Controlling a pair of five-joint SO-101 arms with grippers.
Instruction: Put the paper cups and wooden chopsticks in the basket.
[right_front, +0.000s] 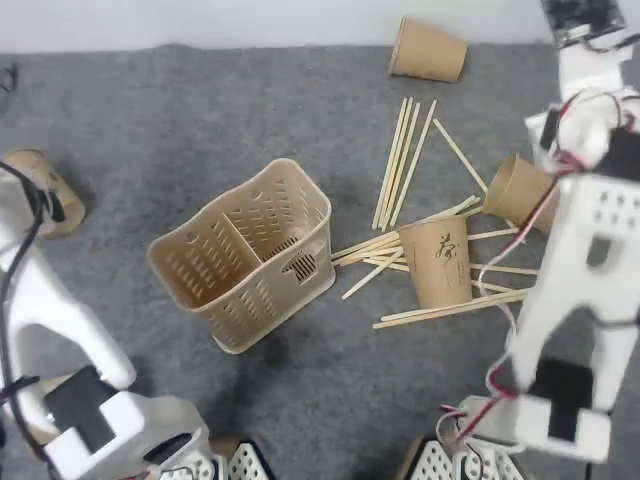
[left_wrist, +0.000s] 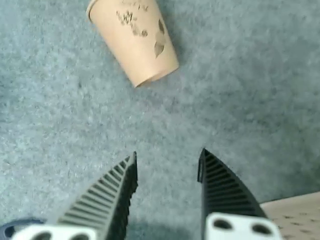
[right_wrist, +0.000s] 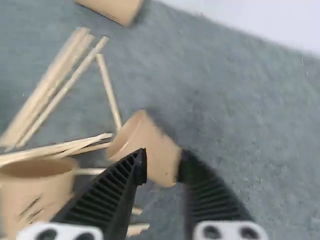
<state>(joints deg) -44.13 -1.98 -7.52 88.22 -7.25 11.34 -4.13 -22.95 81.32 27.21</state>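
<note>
**Beige plastic basket**: two compartments, standing tilted at the centre of the grey-covered counter.

**Wooden chopsticks**: scattered on the counter on the right arm's side of the basket. Several lie nearly parallel, and the rest are crossed, the nearest ends just beside the basket's wall.

**Printed paper cup**: on its side among the crossed chopsticks, near the basket.

**Second cup**: on its side just beyond the printed one, next to the right arm.

**Third cup**: on its side at the far edge of the grey cover, well apart from the basket.

**Fourth cup**: on its side toward the left arm's side, well apart from the basket and partly behind the left arm.

**Right gripper**: jaws released and narrowly parted, poised over one end of the second cup. Whether they touch it cannot be told.

**Left gripper**: jaws released and half open above bare counter. The fourth cup lies ahead, apart from them.
</note>
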